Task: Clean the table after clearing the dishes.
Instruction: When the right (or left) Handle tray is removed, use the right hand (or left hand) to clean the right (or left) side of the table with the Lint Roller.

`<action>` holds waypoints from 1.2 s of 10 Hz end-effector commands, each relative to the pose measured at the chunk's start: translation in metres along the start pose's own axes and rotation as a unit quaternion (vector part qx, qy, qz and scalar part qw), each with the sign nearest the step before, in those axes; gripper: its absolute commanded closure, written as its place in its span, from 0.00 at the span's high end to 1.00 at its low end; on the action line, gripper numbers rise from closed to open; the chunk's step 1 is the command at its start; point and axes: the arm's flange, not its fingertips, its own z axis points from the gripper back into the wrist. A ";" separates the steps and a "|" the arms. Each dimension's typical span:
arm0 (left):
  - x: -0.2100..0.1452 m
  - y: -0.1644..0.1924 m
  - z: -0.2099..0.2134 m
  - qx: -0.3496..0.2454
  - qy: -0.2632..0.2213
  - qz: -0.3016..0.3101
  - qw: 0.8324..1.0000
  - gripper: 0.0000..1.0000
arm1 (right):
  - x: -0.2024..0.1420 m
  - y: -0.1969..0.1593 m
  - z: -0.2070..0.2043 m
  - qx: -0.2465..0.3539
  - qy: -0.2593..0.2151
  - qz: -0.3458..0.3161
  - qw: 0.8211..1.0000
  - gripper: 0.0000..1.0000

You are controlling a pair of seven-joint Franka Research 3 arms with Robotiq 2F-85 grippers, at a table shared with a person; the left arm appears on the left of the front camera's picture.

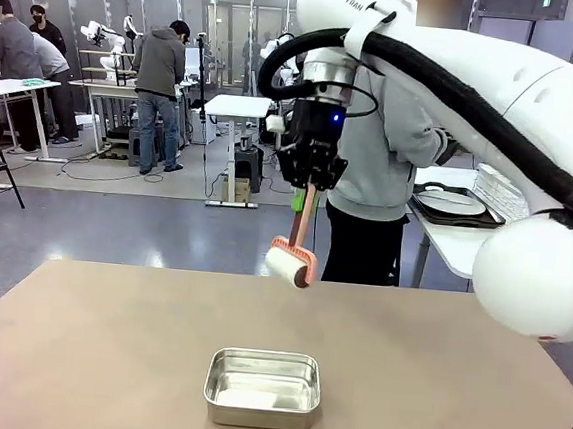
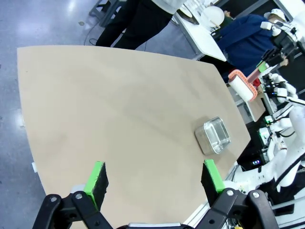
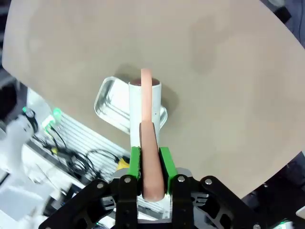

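right gripper (image 3: 148,157): pinched tight on the salmon-pink handle of a white-drum lint roller (image 1: 290,264), drum hanging in the air, not touching anything.
left gripper (image 2: 153,171): green pads spread wide, nothing between, hovering over the tabletop.
table (image 1: 105,339): big tan-brown matte top, bare apart from a small rectangular steel pan (image 1: 262,386) near the robot's edge.
dishes (image 1: 451,201): round white plate on a dark brown tray (image 1: 427,214), parked on the white side table (image 1: 445,243), well apart; cutlery too small to make out.
tip for this step: probably lower until the drum lies flat, then roll straight overlapping strokes, steering round the pan.
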 end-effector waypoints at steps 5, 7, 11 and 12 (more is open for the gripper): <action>-0.003 -0.004 0.004 -0.003 0.003 0.001 1.000 1.00 | -0.227 -0.097 -0.156 0.043 -0.104 -0.131 0.985 0.04; -0.003 -0.004 0.004 -0.003 0.003 0.001 1.000 1.00 | 0.012 -0.072 0.034 0.035 -0.081 -0.129 0.988 0.04; -0.003 -0.004 0.004 -0.003 0.003 0.001 1.000 1.00 | 0.013 -0.079 0.033 0.034 -0.079 -0.133 0.987 0.22; -0.003 -0.004 0.004 -0.003 0.003 0.001 1.000 1.00 | 0.009 -0.083 0.029 0.022 -0.041 -0.179 0.983 0.22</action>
